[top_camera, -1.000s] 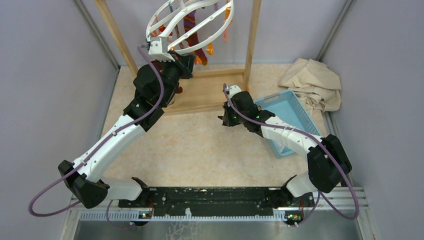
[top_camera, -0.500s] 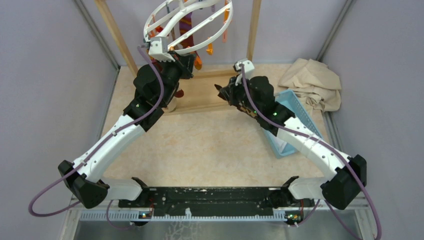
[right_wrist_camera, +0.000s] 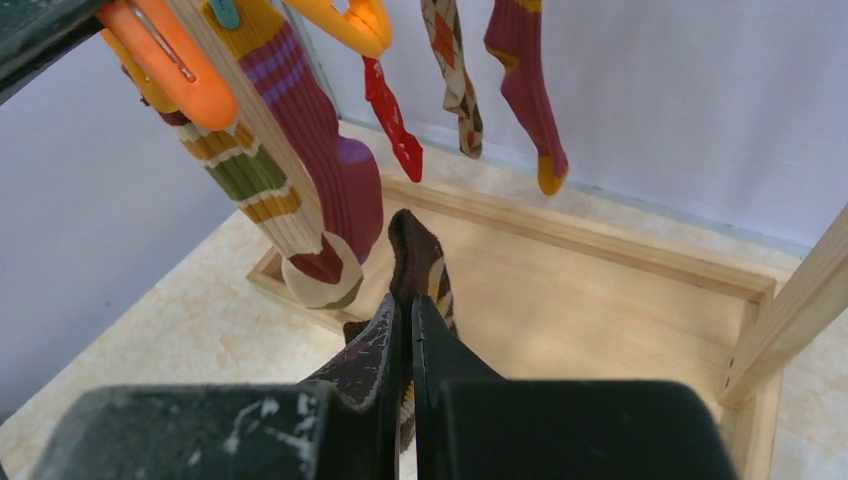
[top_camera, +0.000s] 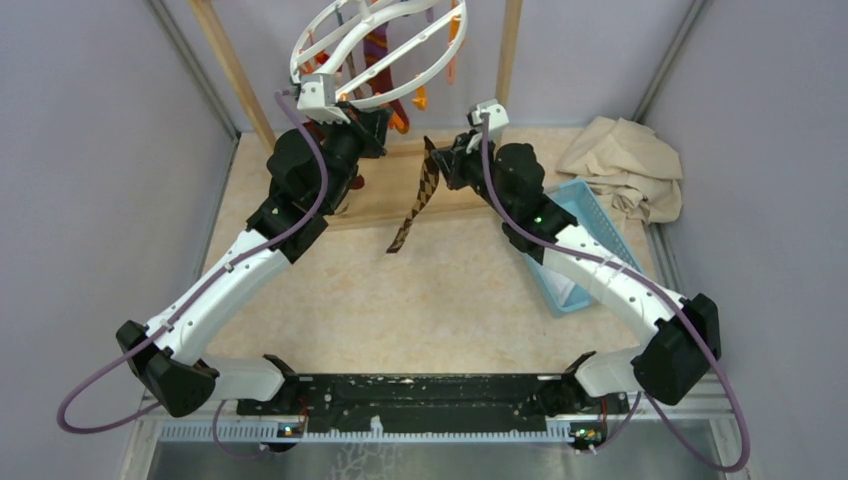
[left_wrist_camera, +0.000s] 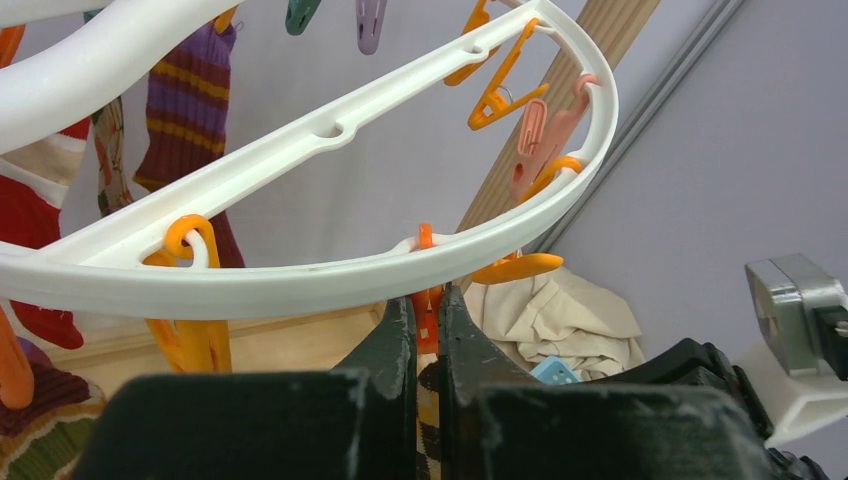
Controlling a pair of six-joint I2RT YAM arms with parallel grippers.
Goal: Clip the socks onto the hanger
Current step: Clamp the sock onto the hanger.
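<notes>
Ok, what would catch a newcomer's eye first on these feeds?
The brown-diamond check sock dangling from the right gripper, mid-air above the wooden frame's base. Beyond it, the white round hanger with colourful socks hanging, and the left gripper pinching an orange peg on its rim.

1. Wooden frame (top_camera: 230, 70) stands on the table (top_camera: 400, 300), far middle. Hanger (left_wrist_camera: 300, 285) hangs between its posts.
2. Socks (right_wrist_camera: 330, 170) hang under the hanger, above the frame's base.
3. Left claw (left_wrist_camera: 425, 312) sits under the hanger's near rim, pinching a peg (left_wrist_camera: 428, 296).
4. Right claw (top_camera: 443, 160) is right of the left claw, clamping a checked sock (top_camera: 420, 190) that dangles over the frame's near rail.
5. Basket (top_camera: 578, 208) lies on the table, right of the frame. Cloth (top_camera: 625, 165) lies behind the basket, far right corner.
</notes>
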